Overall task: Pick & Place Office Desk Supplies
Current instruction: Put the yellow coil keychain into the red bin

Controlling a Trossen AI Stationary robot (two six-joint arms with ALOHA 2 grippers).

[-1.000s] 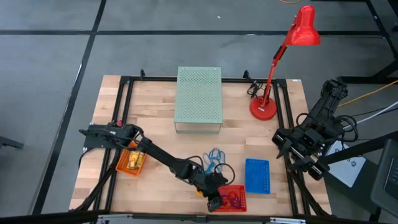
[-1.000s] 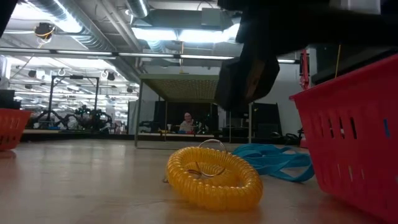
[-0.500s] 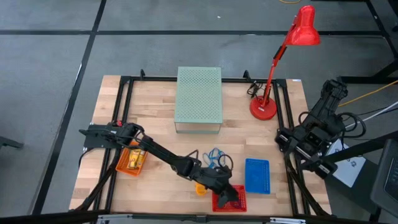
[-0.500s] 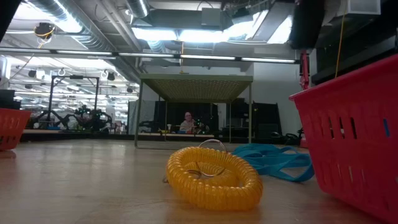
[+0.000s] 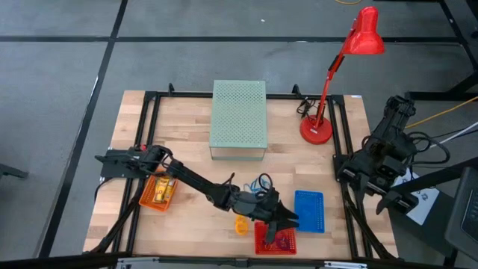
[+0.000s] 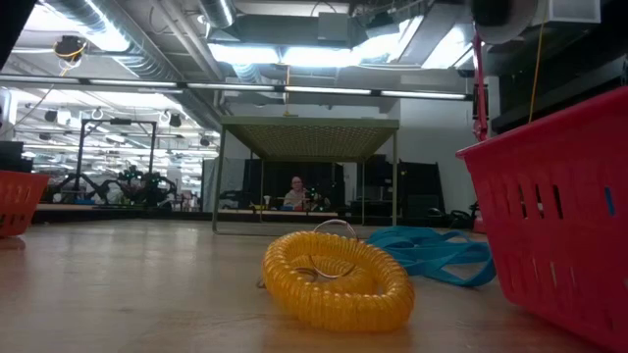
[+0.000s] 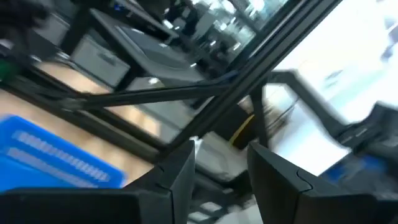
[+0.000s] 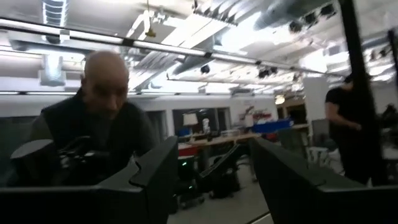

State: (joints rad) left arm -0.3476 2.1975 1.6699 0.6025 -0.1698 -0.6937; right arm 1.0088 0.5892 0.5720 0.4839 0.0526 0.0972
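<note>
wooden table [image 5: 187, 123], left gripper [image 5: 287, 219] open above red basket [image 5: 275, 240], yellow coil [image 6: 337, 279] beside

I find nothing I can read from here. No label, brand, number or sign is legible on the table [image 5: 187, 149], the baskets or the lamp. A white sheet [image 5: 422, 196] lies just off the table's right edge with dark marks on it, too small for me to make out.

Bare wood left of the yellow coil [image 6: 339, 277] (red basket [image 6: 559, 216] crowding its right).
</note>
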